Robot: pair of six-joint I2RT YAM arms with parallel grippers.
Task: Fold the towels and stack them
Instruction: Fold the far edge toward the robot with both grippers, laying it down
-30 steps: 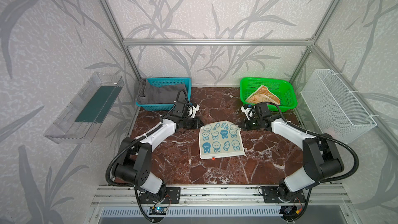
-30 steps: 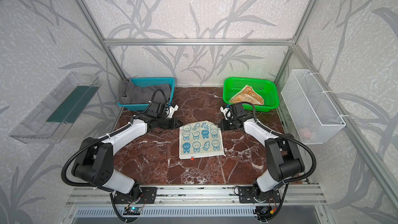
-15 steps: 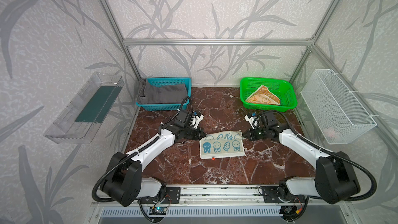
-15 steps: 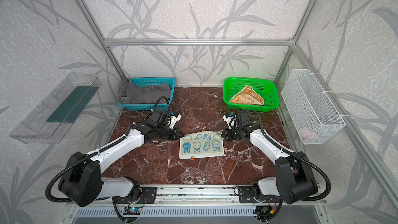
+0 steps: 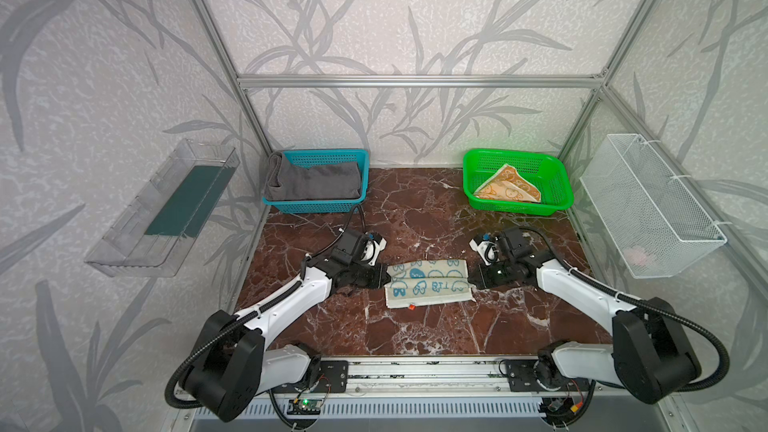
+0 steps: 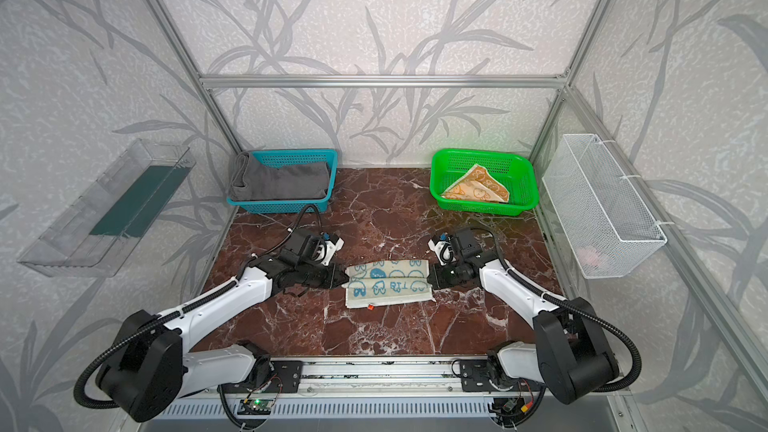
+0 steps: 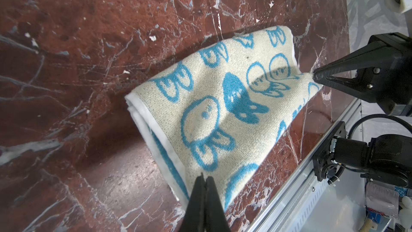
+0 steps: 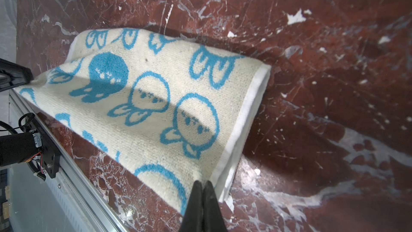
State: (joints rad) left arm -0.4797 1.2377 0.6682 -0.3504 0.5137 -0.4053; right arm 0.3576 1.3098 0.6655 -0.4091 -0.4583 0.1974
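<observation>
Blue-printed towel (image 5: 428,282) pinched at opposite ends by left gripper (image 5: 387,280) and right gripper (image 5: 471,278); liable to skew if released unevenly.

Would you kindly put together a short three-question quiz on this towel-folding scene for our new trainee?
1. Short answer: which container holds the dark grey towel?
2. Multiple choice: the left gripper and the right gripper are each shut on: A) the dark grey towel; B) the blue bunny towel; C) nothing.
3. True or false: the orange bunny towel lies in the green basket.

Key
1. The teal basket.
2. B.
3. True.
</observation>
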